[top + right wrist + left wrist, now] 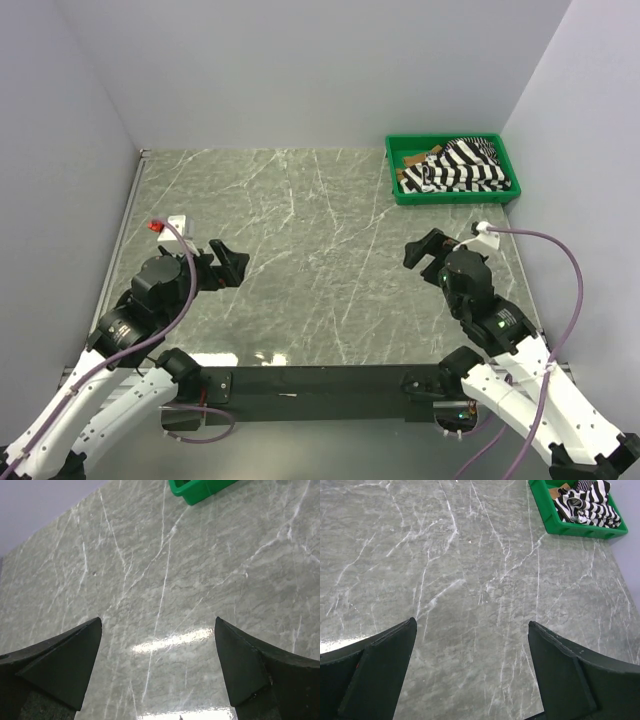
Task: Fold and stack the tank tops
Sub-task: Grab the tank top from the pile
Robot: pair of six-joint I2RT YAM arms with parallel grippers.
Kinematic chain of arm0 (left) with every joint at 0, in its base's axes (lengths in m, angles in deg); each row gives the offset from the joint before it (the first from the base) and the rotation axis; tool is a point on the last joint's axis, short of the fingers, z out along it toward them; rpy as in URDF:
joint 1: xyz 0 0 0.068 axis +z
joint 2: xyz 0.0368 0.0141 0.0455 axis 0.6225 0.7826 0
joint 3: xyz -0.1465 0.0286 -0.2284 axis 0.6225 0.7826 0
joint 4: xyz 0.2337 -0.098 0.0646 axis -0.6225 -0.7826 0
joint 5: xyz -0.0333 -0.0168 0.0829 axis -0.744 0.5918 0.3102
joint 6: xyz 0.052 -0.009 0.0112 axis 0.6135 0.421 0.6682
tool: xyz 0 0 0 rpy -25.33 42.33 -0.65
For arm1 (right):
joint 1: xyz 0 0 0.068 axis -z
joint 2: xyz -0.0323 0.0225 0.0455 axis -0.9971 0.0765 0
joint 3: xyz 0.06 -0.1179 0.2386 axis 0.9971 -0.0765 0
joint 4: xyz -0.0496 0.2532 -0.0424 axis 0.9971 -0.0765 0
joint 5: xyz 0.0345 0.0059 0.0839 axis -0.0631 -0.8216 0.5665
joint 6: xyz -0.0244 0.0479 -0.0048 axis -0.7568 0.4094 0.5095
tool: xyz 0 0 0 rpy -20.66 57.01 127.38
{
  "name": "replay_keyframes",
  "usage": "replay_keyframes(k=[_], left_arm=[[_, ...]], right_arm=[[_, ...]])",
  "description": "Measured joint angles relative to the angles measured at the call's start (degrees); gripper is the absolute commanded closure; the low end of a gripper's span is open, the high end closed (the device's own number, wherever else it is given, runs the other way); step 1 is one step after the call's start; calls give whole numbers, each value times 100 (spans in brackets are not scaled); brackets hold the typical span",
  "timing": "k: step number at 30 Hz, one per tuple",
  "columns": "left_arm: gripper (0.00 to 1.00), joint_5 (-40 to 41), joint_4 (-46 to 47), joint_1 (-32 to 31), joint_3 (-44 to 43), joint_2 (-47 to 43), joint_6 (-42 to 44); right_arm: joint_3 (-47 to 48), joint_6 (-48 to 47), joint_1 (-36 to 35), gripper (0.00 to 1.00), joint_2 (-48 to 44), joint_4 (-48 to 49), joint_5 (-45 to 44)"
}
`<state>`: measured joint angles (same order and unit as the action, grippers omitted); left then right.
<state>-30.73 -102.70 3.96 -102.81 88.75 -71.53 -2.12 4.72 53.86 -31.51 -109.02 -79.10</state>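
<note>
The tank tops lie bunched in a green tray (398, 190) at the back right. The wide-striped black-and-white top (462, 166) is on top, and it also shows in the left wrist view (587, 503). A bit of tan-brown top (414, 159) shows at the tray's left end. I cannot make out the thin-striped top separately. My left gripper (232, 262) is open and empty above the table at the left, far from the tray. My right gripper (424, 250) is open and empty at the right, nearer the tray. Both wrist views show bare marble between the spread fingers.
The table is grey-green marble (310, 250) with pale walls on three sides. A small white cable mount with a red tip (168, 223) sits on my left gripper's wrist. The tray's corner shows in the right wrist view (192, 490).
</note>
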Motion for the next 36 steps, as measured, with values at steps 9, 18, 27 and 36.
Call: replay_keyframes(k=[9,18,27,36], left_arm=[[1,-280,66,0,-2,492,-4],[1,-575,72,0,-369,1051,-83],[1,-577,118,0,-656,1775,-79],[1,-573,195,0,-684,2271,-61]], right_arm=[[1904,-798,769,1,2426,227,662],[5563,-1025,2920,12,6513,297,1078],[7086,-955,3189,17,8668,-212,861],[7038,-833,3174,30,9149,-144,855]])
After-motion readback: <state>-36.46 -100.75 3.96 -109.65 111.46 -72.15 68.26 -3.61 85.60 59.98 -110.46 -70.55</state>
